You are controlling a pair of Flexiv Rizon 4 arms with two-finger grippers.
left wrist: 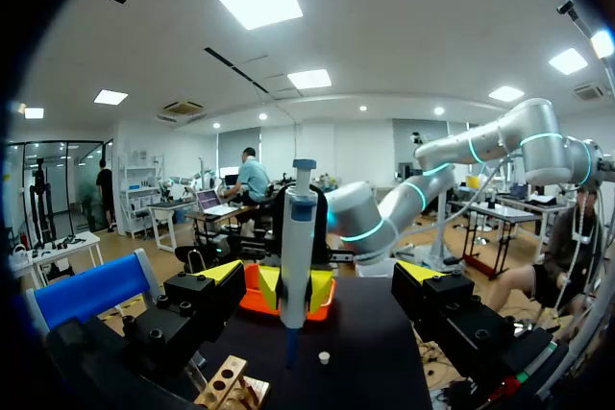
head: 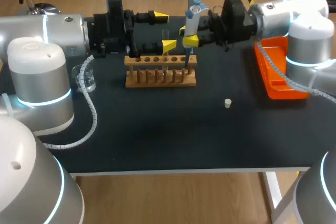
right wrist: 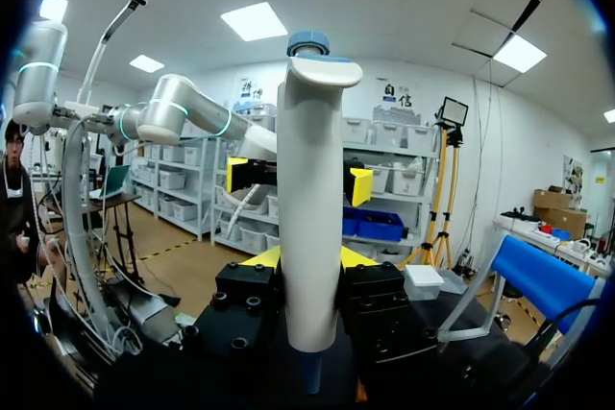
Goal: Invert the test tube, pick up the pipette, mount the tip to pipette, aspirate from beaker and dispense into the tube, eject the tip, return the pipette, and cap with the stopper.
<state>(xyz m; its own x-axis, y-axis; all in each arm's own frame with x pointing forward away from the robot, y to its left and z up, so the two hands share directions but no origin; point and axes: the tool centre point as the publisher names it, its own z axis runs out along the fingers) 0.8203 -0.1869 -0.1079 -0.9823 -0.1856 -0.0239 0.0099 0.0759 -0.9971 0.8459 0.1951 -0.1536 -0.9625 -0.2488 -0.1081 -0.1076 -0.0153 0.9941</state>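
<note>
- Wooden tube rack (head: 160,72) stands toward the back of the dark table (head: 157,140). A faint clear test tube (head: 166,60) seems to stand in it, right of its middle. Whether its mouth is up cannot be made out.
- The right gripper (head: 186,35) is clenched on the white pipette (head: 192,19), one yellow tip on either side of the body. It holds the pipette upright, plunger on top.
- The pipette's thin lower end points down at the right end of the rack, well above it. Whether a tip is already mounted is too small to tell.
- The left gripper (head: 163,31) is released, its fingers wide apart and holding nothing. It hangs above the rack just beside the pipette.
- The glass beaker (head: 85,80) sits at the table's left, well apart from the pipette.
- The small white stopper (head: 227,103) lies loose on the table in front of the rack, toward the right — the tube is not yet capped.
- An orange tray (head: 278,85) lies at the right edge.
- Judged from this, picking up the pipette is done and handing it over to the left gripper is likely in hand — drawing from the beaker, dispensing, ejecting, returning and capping remain.
</note>
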